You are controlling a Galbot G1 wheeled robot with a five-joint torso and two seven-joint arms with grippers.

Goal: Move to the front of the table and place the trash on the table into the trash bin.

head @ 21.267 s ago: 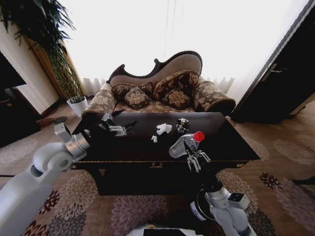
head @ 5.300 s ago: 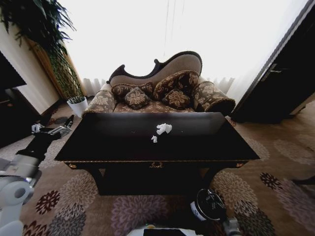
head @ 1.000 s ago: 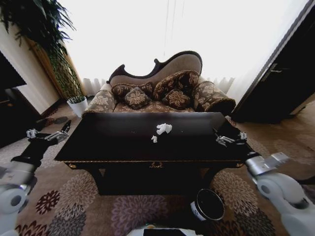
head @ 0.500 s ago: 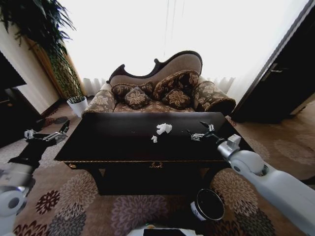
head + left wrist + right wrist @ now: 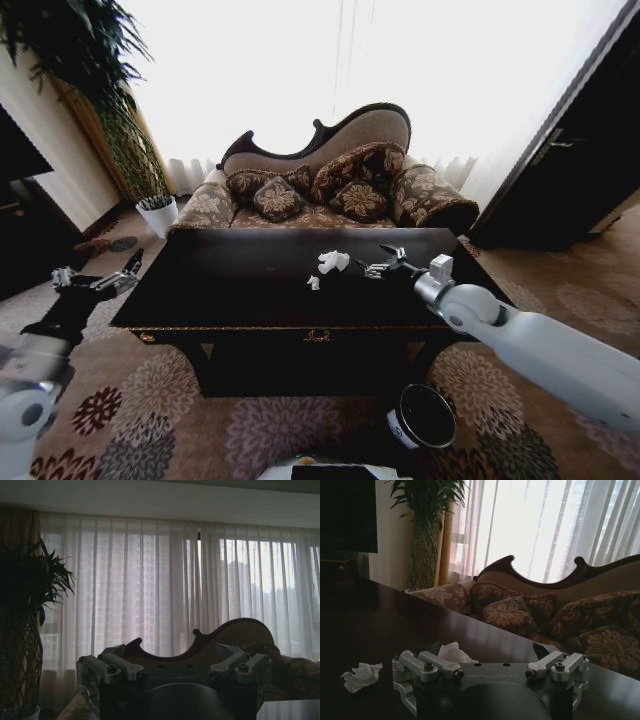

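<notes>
On the glossy black table (image 5: 240,300) lie the trash pieces: a crumpled white paper wad (image 5: 333,262) near the middle and a tiny white bit (image 5: 314,283) just in front of it. My right gripper (image 5: 378,267) hovers open low over the tabletop, just right of the wad and apart from it. In the right wrist view the wad (image 5: 452,652) lies just ahead of the open gripper (image 5: 490,666), with the smaller scrap (image 5: 362,675) off to one side. The trash bin (image 5: 425,417), a round black pail, stands on the carpet at my front right. My left gripper (image 5: 95,279) hangs open beyond the table's left end.
A patterned sofa (image 5: 330,190) with cushions stands behind the table. A tall plant (image 5: 90,70) and a white pot (image 5: 158,213) are at the back left. Dark cabinets stand at the far left and a dark door at the right. Flowered carpet surrounds the table.
My right arm has swung left from the table's right end across the tabletop to just beside the white wad. The left arm has moved from over the table's left end to beyond it.
</notes>
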